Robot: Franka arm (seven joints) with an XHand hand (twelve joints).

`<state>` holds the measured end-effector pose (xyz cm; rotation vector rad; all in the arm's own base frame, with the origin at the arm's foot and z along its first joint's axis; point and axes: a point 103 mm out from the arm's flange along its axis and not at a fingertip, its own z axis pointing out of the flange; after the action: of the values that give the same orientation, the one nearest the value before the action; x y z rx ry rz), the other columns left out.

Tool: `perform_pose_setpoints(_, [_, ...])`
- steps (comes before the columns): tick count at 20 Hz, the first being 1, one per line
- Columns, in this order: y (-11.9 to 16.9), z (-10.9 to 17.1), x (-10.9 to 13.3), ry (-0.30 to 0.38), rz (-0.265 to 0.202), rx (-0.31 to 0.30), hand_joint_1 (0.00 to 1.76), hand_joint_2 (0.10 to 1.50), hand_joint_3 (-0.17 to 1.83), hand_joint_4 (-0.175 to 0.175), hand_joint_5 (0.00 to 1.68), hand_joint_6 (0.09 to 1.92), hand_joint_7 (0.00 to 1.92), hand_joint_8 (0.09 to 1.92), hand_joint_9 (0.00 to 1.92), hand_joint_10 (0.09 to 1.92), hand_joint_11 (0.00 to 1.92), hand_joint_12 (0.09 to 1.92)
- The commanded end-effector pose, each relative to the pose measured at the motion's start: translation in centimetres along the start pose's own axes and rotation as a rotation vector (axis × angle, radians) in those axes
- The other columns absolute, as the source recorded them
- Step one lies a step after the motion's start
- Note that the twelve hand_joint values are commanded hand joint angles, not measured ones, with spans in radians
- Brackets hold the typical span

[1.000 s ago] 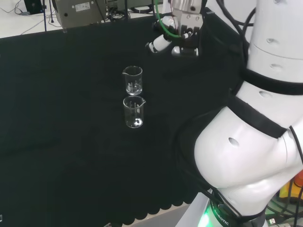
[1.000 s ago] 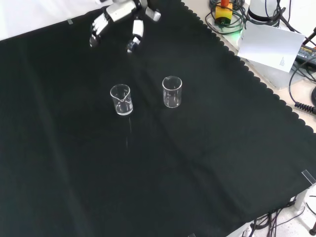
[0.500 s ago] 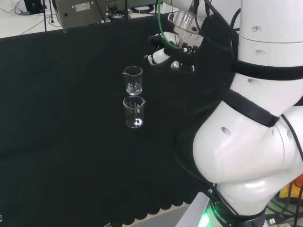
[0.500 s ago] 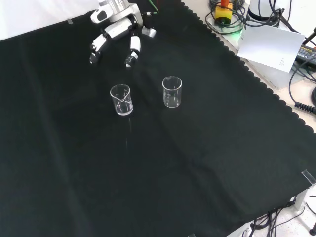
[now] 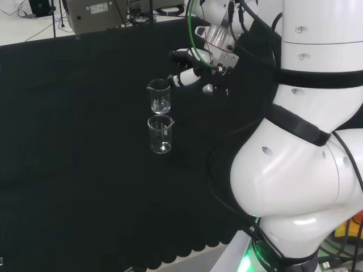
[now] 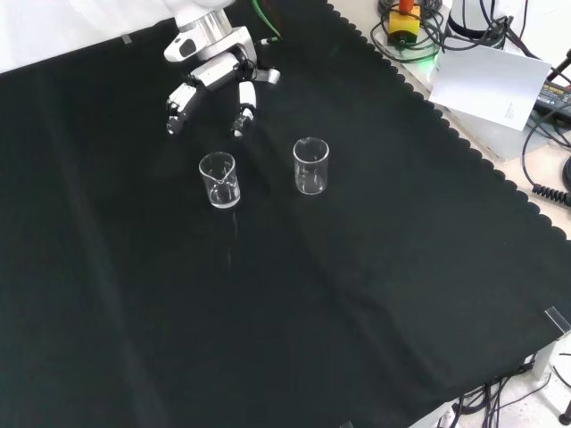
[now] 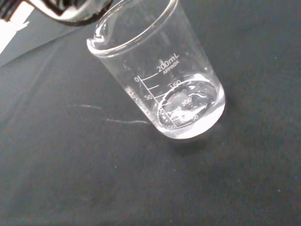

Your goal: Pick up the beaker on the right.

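Two clear empty beakers stand upright on the black cloth. In the front view they are side by side: the left beaker (image 6: 219,180) and the right beaker (image 6: 310,166). In the head view one is the farther beaker (image 5: 159,95) and the other the nearer beaker (image 5: 160,135). The hand (image 6: 212,73) hovers just beyond the left beaker in the front view, fingers spread and pointing down, holding nothing. In the head view the hand (image 5: 195,72) is just right of the farther beaker. The wrist view has one beaker (image 7: 160,80) close before the palm, with a blurred part of the hand (image 7: 70,12) over its rim.
The cloth's scalloped edge (image 6: 464,147) runs down the right of the front view, with a white sheet (image 6: 491,85) and cables beyond it. A grey box (image 5: 96,12) stands behind the cloth in the head view. The arm's white links (image 5: 295,164) rise at that view's right.
The hand has come down and closer to the beakers, lower in the front view and leftward in the head view. Its fingers stay spread. Both beakers stand where they were.
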<state>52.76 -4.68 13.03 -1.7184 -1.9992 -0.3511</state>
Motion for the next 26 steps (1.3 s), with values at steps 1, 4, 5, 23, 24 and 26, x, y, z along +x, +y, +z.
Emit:
perform_pose_setpoints(1, [0.9, 3.0, -0.7, 0.095, -0.065, 0.049, 0.83, 0.6, 0.62, -0.021, 0.37, 0.09, 0.2, 0.71, 0.35, 0.68, 0.14, 1.37])
perform_pose_setpoints(4, [1.1, 3.6, -1.0, 0.123, -0.079, 0.069, 0.85, 0.59, 0.62, -0.019, 0.36, 0.09, 0.16, 0.69, 0.33, 0.67, 0.12, 1.37])
perform_pose_setpoints(5, [1.2, 3.8, -1.0, 0.137, -0.077, 0.068, 0.85, 0.59, 0.62, -0.019, 0.36, 0.09, 0.16, 0.69, 0.33, 0.66, 0.12, 1.37])
perform_pose_setpoints(23, [2.9, 6.0, -2.1, 0.249, -0.121, 0.028, 0.94, 0.53, 0.66, -0.014, 0.38, 0.09, 0.18, 0.7, 0.37, 0.66, 0.1, 1.38])
perform_pose_setpoints(24, [2.9, 6.1, -2.0, 0.249, -0.129, 0.03, 0.94, 0.53, 0.67, -0.014, 0.38, 0.09, 0.19, 0.7, 0.37, 0.65, 0.1, 1.38])
perform_pose_setpoints(26, [2.9, 6.2, -1.9, 0.247, -0.144, 0.035, 0.94, 0.52, 0.68, -0.014, 0.39, 0.09, 0.19, 0.7, 0.37, 0.65, 0.1, 1.38])
